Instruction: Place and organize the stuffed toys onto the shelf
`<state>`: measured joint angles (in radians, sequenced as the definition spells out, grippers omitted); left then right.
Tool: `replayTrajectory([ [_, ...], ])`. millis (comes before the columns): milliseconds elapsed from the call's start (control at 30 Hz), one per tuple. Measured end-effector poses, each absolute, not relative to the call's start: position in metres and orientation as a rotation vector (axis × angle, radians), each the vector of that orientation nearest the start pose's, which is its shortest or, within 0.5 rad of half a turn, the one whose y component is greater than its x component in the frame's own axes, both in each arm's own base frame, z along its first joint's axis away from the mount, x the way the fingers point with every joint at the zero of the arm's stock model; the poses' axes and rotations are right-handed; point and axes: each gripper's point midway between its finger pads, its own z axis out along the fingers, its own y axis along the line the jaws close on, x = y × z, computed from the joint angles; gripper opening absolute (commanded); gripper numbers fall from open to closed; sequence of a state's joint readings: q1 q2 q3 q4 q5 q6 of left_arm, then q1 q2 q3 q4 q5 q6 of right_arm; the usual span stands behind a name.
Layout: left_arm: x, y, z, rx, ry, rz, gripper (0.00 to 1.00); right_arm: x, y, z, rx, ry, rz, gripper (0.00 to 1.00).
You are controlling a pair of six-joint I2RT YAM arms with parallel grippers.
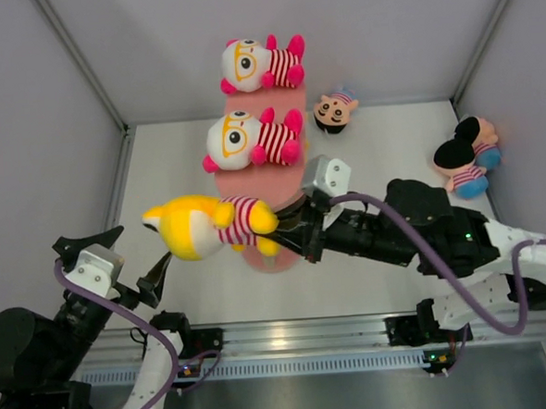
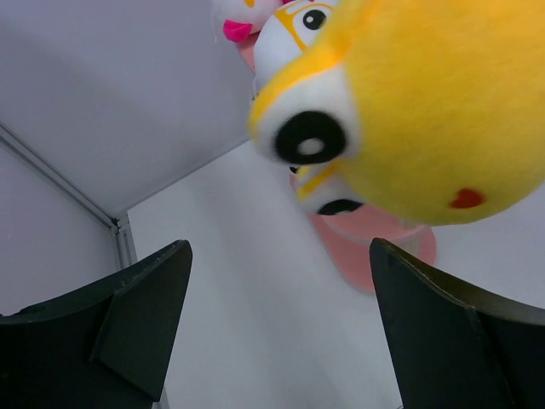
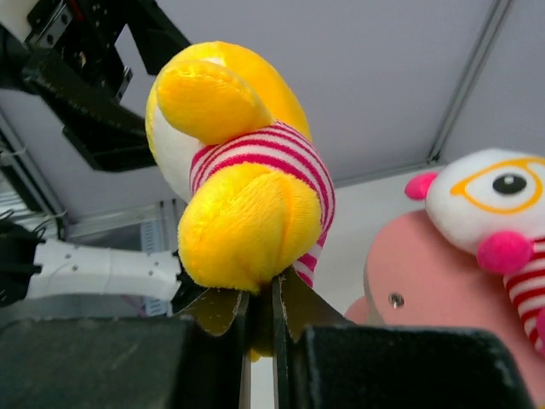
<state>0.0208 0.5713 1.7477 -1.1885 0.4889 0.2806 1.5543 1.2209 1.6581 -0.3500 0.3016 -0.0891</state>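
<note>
Broadly, the white table (image 1: 390, 146) is carrying everything, and the salmon-pink shelf (image 1: 256, 180) is standing on it left of centre, its round-ended tiers showing one past another from above. Two of the stuffed toys are lying on the shelf. The farther white-faced toy (image 1: 263, 64) is resting on its side on the tier end nearest the back wall. The nearer white-faced toy (image 1: 250, 139) is lying the same way on the tier showing in front of it. Both are wearing orange glasses and red-white striped shirts, with pink limbs sticking out. Which level each one is occupying cannot be told from above.

Next in size, the yellow toy (image 1: 205, 225) in its striped shirt is hanging at the shelf's near end, head pointing left and overlapping the pink edge in the top view. Whether it is touching a tier is not clear. The right gripper (image 3: 260, 308) is pinching it from the right, its jaws squeezed together on the toy's yellow foot. The left gripper (image 2: 279, 249) is hovering just beside the toy's face with its jaws spread wide, gripping nothing.

Off the shelf, two black-haired dolls are lying together on the table by the right wall, well apart from the stand. A small black-haired doll (image 1: 335, 111) is sitting on the table just right of the shelf's far end.
</note>
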Motion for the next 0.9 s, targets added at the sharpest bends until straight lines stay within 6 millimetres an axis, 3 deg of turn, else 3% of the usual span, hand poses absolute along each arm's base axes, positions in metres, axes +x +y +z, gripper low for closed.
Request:
replayTrajectory([
  [133,0.075,-0.068,0.46,0.572,1.486,-0.137,0.92,0.053,0.326,0.489,-0.96,1.323,1.054,0.0],
  [233,0.077,-0.068,0.459,0.572,1.49,-0.136,0.92,0.043,0.301,0.46,-0.984,1.421,1.123,0.0],
  [433,0.083,-0.068,0.452,0.572,1.511,-0.143,0.92,0.042,0.273,0.365,-0.968,1.734,1.175,0.0],
  [533,0.093,-0.067,0.439,0.57,1.556,-0.157,0.91,0.05,0.256,0.31,-0.886,1.922,1.15,0.0],
  [600,0.101,-0.065,0.427,0.561,1.598,-0.16,0.91,0.056,0.241,0.284,-0.809,2.015,1.13,0.0],
  [667,0.11,-0.063,0.411,0.55,1.65,-0.163,0.92,0.061,0.227,0.267,-0.734,2.083,1.109,0.0],
  [767,0.119,-0.059,0.393,0.533,1.712,-0.16,0.92,0.075,0.215,0.259,-0.614,2.135,1.063,0.0],
  [900,0.126,-0.055,0.379,0.519,1.759,-0.154,0.92,0.107,0.204,0.249,-0.449,2.189,0.987,0.0],
])
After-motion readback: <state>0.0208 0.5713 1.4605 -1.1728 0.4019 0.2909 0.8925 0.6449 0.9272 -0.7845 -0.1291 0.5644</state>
